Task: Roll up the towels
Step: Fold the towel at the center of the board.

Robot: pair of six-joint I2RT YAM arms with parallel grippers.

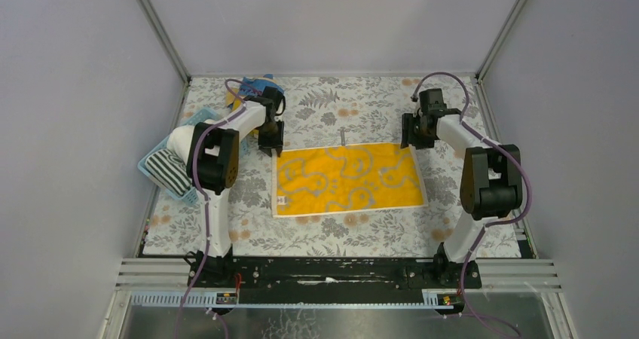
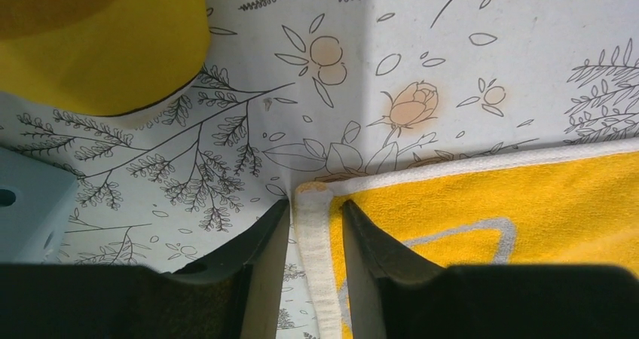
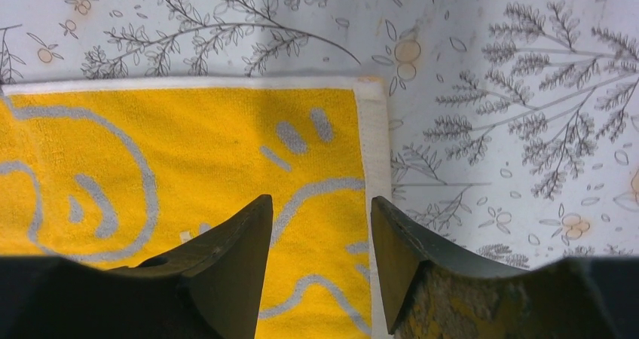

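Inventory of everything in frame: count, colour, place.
yellow towel: one, yellow with grey marks, flat at table centre
striped towel: one, black-and-white, in the basket
basket: one, light blue, table's left edge
crumpled towel: one, blue and yellow, far left
tablecloth: one, white with grey floral print
left end effector: one, black, open, straddling the yellow towel's far left corner
right end effector: one, black, open, over its far right corner

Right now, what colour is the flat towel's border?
Cream-white; the border shows best in the left wrist view.
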